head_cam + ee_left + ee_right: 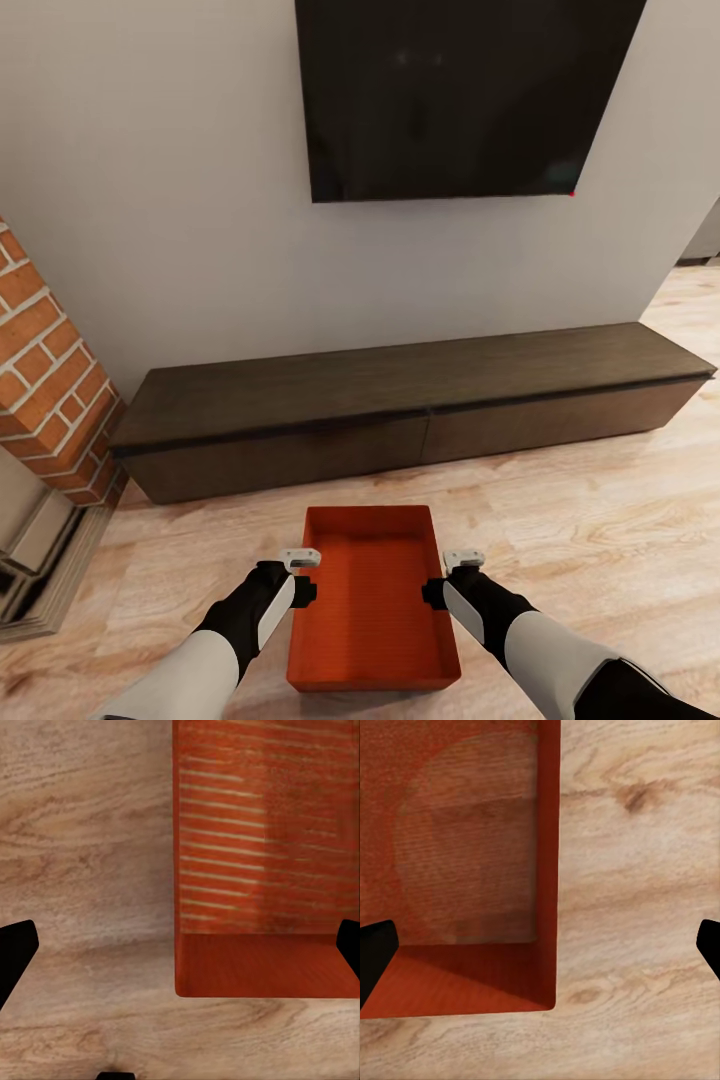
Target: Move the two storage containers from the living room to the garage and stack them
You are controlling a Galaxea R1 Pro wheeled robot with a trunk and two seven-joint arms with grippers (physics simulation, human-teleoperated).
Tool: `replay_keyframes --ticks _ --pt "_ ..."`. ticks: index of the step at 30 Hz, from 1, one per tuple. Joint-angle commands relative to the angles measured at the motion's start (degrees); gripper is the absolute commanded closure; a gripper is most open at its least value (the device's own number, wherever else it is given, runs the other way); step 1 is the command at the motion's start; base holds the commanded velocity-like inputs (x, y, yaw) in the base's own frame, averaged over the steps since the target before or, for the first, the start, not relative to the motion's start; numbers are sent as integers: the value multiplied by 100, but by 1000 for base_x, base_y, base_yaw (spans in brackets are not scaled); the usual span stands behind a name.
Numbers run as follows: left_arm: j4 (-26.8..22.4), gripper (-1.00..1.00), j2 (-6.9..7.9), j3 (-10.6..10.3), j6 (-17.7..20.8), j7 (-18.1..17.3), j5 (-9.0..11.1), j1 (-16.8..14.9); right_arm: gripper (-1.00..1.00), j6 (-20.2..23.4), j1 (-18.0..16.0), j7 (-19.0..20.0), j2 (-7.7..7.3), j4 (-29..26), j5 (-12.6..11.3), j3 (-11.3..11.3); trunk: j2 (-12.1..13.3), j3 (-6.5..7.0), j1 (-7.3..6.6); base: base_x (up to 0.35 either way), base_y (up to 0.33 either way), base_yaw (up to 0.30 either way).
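Both arms are reaching forward in the head view, the left end effector [300, 560] and the right end effector [463, 559] flanking a red-orange storage container [372, 600]. Each end effector is standing wide open, hovering above a long wall of the bin without clamping it. That container is sitting on the light wood plank floor [580, 540] of the living room, just before a long dark cabinet [420, 400], beneath a wall-mounted TV [460, 95]. Beside the cabinet, a brick column [50, 380] is rising.
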Motion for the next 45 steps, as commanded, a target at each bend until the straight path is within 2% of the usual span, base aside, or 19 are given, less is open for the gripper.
replay_keyframes --ticks 1,30,36,45 --pt "-9 -100 5 -43 24 47 61 -1 -100 27 -3 -41 -3 -11 -54 48 -2 -5 -1 0 0 0" --pt "-9 -100 6 -51 31 47 61 -1 -100 25 -29 -41 -12 -20 -54 48 -1125 -507 614 0 0 0" --pt "-10 -100 5 -51 23 47 61 -1 -100 25 -30 -41 -12 -20 -54 48 -1125 -507 614 0 0 0" --pt "-9 -100 5 -51 31 47 61 -1 -100 25 -30 -41 -12 -20 -54 48 -1486 -669 812 0 0 0"
